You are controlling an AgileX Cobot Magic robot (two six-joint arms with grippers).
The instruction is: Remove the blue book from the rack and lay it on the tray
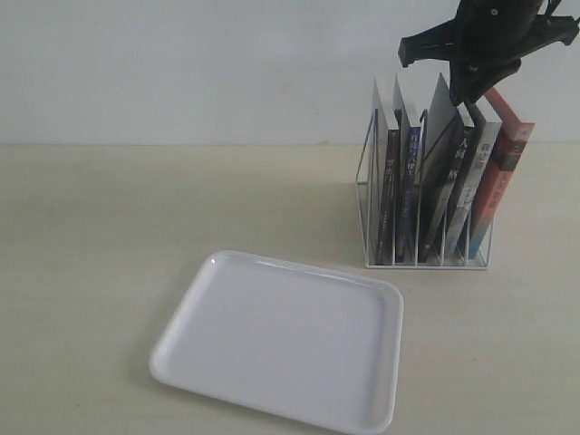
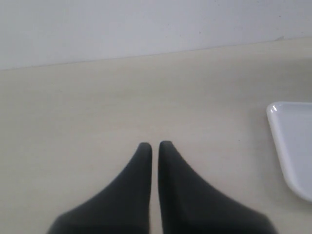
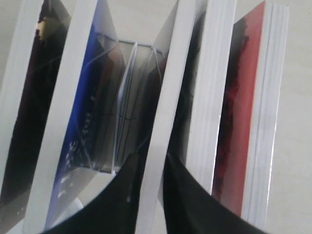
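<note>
While the blue book point(image 1: 410, 168) stands in the rack point(image 1: 426, 263), the right gripper point(image 1: 467, 101) clamps a pale grey book point(image 1: 439, 122).
Exterior view: beige table point(image 1: 109, 227), white wall point(image 1: 181, 63); the white tray point(image 1: 272, 265) lies flat in front of the rack, and the blue book is second from the left. Left wrist view: the left gripper point(image 2: 155, 145) hovers over the table, fingers nearly together and grasping nothing, with a tray corner point(image 2: 292, 141) nearby. Right wrist view: both fingers point(image 3: 129, 195) press the pale book's page edge point(image 3: 161, 126); the blue book point(image 3: 83, 122) stands apart from them.
</note>
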